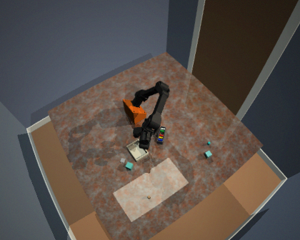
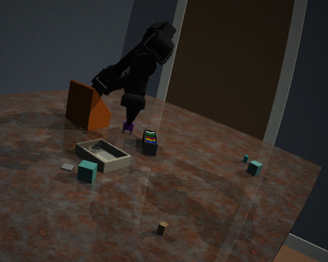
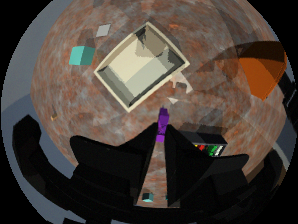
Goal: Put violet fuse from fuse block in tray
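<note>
Clamping small violet plastic fuse (image 2: 127,126) between black parallel-jaw gripper (image 2: 128,122) fingertips. Hanging in air, between black rectangular fuse block (image 2: 150,143) and beige open-topped tray (image 2: 103,155), clear of both, not yet over tray.

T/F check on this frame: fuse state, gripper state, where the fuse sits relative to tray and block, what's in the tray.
1. The violet fuse is out of the fuse block. True.
2. The gripper is open and holds nothing. False: it is shut on the violet fuse.
3. The fuse already lies in the tray. False: it hangs in the air, between block and tray.
4. The tray holds a teal cube. False: the teal cube sits outside, against its near side.
5. Other coloured fuses remain in the block. True.
</note>
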Robot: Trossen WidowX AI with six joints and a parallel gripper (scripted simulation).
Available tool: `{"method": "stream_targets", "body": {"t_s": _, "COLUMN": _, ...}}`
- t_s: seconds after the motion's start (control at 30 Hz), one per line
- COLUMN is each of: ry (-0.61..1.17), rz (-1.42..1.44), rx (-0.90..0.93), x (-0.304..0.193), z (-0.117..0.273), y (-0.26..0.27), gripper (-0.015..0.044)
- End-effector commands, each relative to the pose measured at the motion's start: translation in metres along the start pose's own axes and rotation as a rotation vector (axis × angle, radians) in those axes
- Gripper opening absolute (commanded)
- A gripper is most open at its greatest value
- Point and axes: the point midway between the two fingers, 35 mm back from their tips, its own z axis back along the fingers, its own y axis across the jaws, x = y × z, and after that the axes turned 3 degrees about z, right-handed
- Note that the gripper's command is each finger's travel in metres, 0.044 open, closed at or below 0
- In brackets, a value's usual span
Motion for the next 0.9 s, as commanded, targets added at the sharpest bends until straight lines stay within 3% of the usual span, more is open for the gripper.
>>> {"method": "stream_targets", "body": {"t_s": 0.0, "ry": -0.004, "rz": 0.007, "rx": 0.003, "x": 0.016, "z": 0.000, "y": 0.013, "gripper": 0.0000}}
{"method": "stream_targets", "body": {"t_s": 0.33, "ry": 0.001, "rz": 0.011, "rx": -0.003, "x": 0.062, "z": -0.006, "y": 0.043, "gripper": 0.0000}}
{"method": "stream_targets", "body": {"t_s": 0.87, "ry": 0.002, "rz": 0.011, "rx": -0.003, "x": 0.063, "z": -0.026, "y": 0.044, "gripper": 0.0000}}
